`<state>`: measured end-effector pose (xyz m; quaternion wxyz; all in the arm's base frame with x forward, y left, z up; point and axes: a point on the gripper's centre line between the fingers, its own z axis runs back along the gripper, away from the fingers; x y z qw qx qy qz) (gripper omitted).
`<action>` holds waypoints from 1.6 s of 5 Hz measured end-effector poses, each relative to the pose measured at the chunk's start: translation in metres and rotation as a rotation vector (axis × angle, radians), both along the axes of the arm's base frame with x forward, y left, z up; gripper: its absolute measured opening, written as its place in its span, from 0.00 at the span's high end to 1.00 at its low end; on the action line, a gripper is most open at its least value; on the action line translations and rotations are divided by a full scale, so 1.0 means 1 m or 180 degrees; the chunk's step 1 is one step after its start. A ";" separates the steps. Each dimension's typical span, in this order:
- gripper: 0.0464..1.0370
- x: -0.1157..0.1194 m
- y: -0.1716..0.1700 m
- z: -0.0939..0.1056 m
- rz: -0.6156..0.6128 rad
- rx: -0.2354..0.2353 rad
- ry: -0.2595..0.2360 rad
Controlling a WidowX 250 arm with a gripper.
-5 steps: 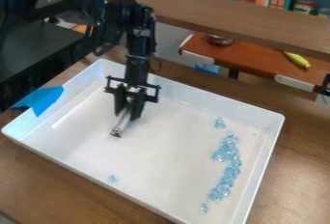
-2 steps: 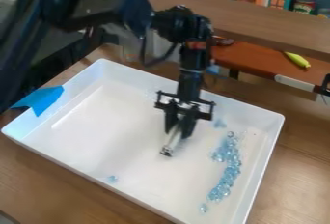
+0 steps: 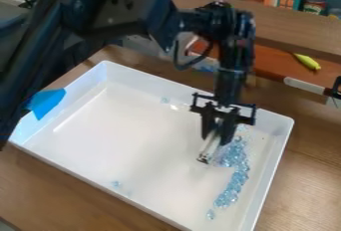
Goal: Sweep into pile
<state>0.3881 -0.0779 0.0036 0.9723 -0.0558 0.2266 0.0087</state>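
Note:
The gripper (image 3: 218, 134) hangs over the right part of the white tray (image 3: 120, 130), shut on a pale stick-like tool (image 3: 208, 149) that slants down to the left. Right beside the tool, blue clear beads (image 3: 235, 175) lie in a long curved band along the tray's right side; the gripper covers part of the band's upper end. One bead (image 3: 210, 214) sits at the band's lower end. A small bead (image 3: 116, 183) lies apart near the front wall, and another bluish bit (image 3: 164, 100) is near the back wall.
Blue tape (image 3: 47, 102) covers part of the tray's left wall. The tray stands on a wooden counter (image 3: 293, 175). Behind it are a raised wooden shelf (image 3: 293, 31) and an orange-brown surface with a yellow-green toy (image 3: 307, 61). The arm spans the upper left.
With the tool in it, the gripper has moved right across the tray, from the left-middle to the bead band. The bead band looks about the same.

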 end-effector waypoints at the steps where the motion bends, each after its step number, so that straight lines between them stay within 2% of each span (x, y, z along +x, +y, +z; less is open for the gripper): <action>1: 0.66 -0.001 -0.010 -0.002 -0.0074 -0.0002 -0.0038; 2: 0.66 -0.007 0.007 0.006 -0.0035 0.0005 -0.0180; 3: 0.66 -0.009 0.053 0.021 0.0157 0.0013 -0.0349; 4: 0.66 -0.022 0.112 0.016 0.0367 0.0020 -0.0305; 5: 0.66 -0.040 0.148 0.013 0.0332 0.0128 -0.0312; 6: 0.66 -0.068 0.157 -0.013 0.0107 0.0301 -0.0196; 7: 0.66 -0.091 0.154 -0.022 -0.0016 0.0291 -0.0154; 8: 0.66 -0.101 0.144 -0.023 -0.0064 0.0276 -0.0234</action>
